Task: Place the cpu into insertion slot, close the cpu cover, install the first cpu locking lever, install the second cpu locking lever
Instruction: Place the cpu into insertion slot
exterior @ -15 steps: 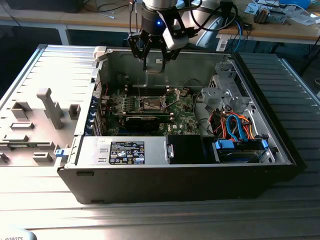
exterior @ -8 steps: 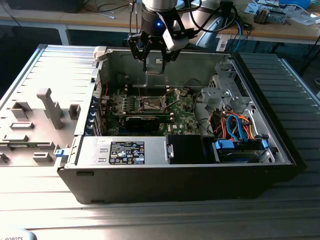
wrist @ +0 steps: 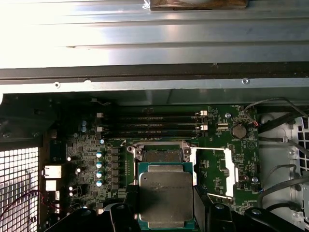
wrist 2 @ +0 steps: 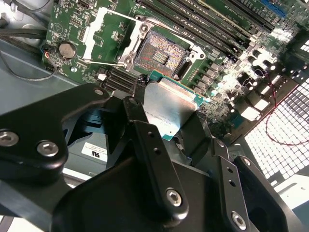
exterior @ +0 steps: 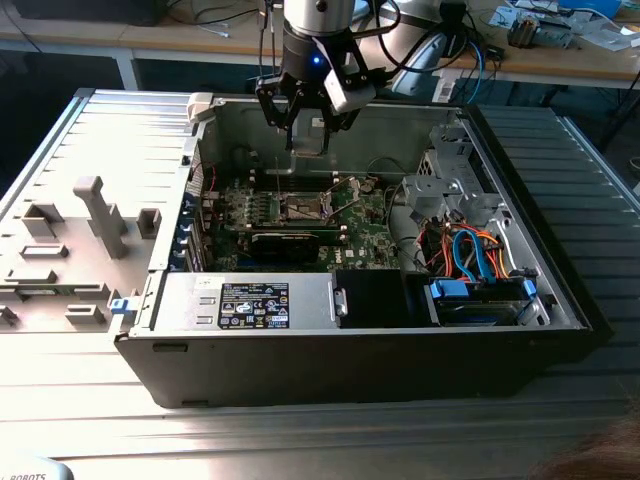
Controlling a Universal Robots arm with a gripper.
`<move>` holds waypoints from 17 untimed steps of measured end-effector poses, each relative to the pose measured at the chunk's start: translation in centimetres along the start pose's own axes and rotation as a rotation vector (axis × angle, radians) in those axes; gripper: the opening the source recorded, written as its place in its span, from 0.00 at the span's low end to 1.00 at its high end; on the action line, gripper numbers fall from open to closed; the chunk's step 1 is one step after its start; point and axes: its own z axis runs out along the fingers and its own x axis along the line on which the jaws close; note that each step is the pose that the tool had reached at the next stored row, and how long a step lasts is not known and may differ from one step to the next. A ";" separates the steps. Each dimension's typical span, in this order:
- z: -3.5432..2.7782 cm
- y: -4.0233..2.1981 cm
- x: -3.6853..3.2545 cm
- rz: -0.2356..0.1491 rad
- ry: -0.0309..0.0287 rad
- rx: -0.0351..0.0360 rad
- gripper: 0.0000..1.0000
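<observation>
Presently the end effector [exterior: 308, 126] is pinched on the cpu [wrist 2: 170, 101]. 1 finger [wrist 2: 137, 116] bears on each of 2 opposite edges, and the dull metal top faces both wrist cameras. The cpu hangs above the insertion slot [wrist: 159, 155], apart from it and not yet seated, inside the open computer case [exterior: 300, 380]. The cpu cover [wrist: 227, 169] lies swung open just beside the slot, so the dark recess is exposed.

Handling, as judged:
- The cpu looks light, thin and stiff.
- Its metal top is smooth and probably slippery.
- Its underside contacts and the slot's pin field are likely fragile.
- The 2 side edges are the proper hold, as taken now. That hold is narrow, so any tilt or slip over the slot would risk damage.

Count:
- 1 cpu
- 1 insertion slot
- 1 cpu cover
- 1 end effector with 2 fingers
- 1 coin cell [wrist: 236, 130], on the green circuit board [wrist: 217, 145] beyond the cover from the slot

The locking levers cannot be counted with confidence.
</observation>
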 end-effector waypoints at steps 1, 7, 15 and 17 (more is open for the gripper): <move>0.02 0.00 0.00 0.000 0.0000 0.0000 0.54; 0.31 -0.02 0.00 0.000 0.0000 -0.0001 0.54; 1.07 -0.08 -0.02 0.000 0.0000 0.0000 0.54; 1.27 -0.09 -0.02 0.000 0.0000 0.0000 0.54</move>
